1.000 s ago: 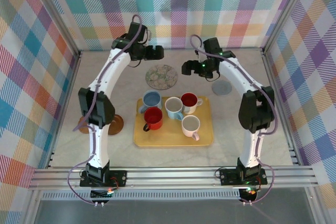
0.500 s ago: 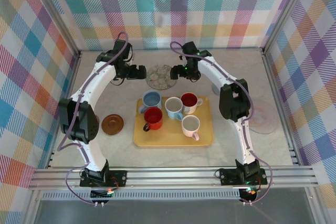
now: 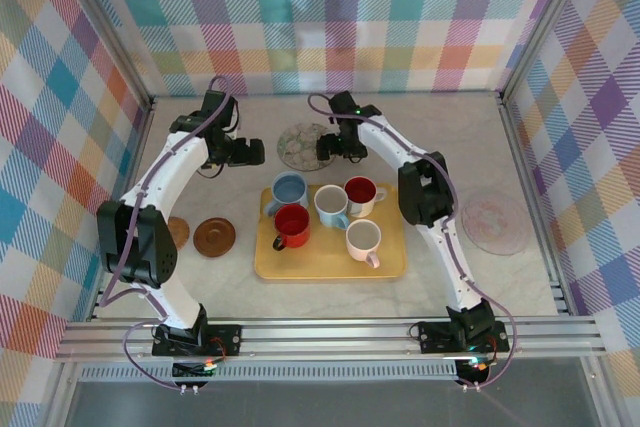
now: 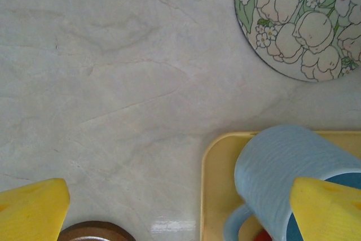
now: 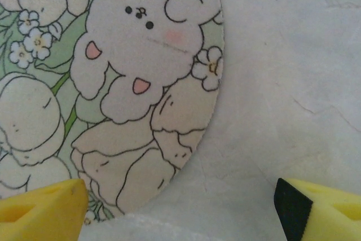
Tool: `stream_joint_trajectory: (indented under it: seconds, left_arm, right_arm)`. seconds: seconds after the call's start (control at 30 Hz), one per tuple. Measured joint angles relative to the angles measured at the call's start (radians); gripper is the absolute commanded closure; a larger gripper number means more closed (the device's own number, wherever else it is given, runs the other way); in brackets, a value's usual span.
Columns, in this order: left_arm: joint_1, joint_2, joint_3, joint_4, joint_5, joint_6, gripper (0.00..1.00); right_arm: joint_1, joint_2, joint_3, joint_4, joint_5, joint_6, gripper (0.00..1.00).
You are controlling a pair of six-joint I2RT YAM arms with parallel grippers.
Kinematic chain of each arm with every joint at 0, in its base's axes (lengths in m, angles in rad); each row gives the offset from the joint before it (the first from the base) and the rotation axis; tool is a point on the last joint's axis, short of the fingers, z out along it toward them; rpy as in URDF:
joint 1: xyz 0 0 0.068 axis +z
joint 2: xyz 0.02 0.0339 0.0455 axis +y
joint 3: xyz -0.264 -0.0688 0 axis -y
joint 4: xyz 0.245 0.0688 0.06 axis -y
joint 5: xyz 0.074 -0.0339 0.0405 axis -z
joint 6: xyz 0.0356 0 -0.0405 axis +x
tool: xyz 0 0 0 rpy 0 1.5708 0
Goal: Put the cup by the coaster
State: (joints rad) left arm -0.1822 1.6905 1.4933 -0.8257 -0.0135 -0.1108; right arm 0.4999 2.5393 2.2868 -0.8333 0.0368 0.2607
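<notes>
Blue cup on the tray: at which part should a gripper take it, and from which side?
I would take the blue cup by its rim on the far side, coming down from above, one finger inside and one outside. It stands upright, mouth open; the red cup and the white cup crowd its near and right sides, and its handle points near-left.

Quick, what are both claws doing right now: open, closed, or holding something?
Left claw: open, holding nothing.
Right claw: open, holding nothing, over the edge of the floral coaster.
</notes>
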Motion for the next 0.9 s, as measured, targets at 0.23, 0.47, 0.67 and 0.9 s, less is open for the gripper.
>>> stream_joint_trajectory:
  seconds: [0.23, 0.47, 0.67, 0.9]
  left_arm:
    - [0.021, -0.028, -0.006, -0.008, -0.010, 0.015, 0.00]
    - [0.026, -0.045, -0.011, -0.010, -0.012, 0.024, 0.00]
    - [0.028, -0.048, -0.018, -0.011, -0.015, 0.026, 0.00]
    - [0.029, -0.048, -0.021, -0.011, -0.026, 0.029, 0.00]
  right_arm:
    - [0.038, 0.019, 0.015, 0.049, 0.021, -0.030, 0.14]
    - [0.056, 0.051, 0.063, 0.058, 0.028, -0.037, 0.17]
    - [0.055, 0.077, 0.111, 0.025, 0.043, -0.038, 0.25]
    - [0.056, 0.103, 0.162, -0.027, 0.091, -0.045, 0.42]
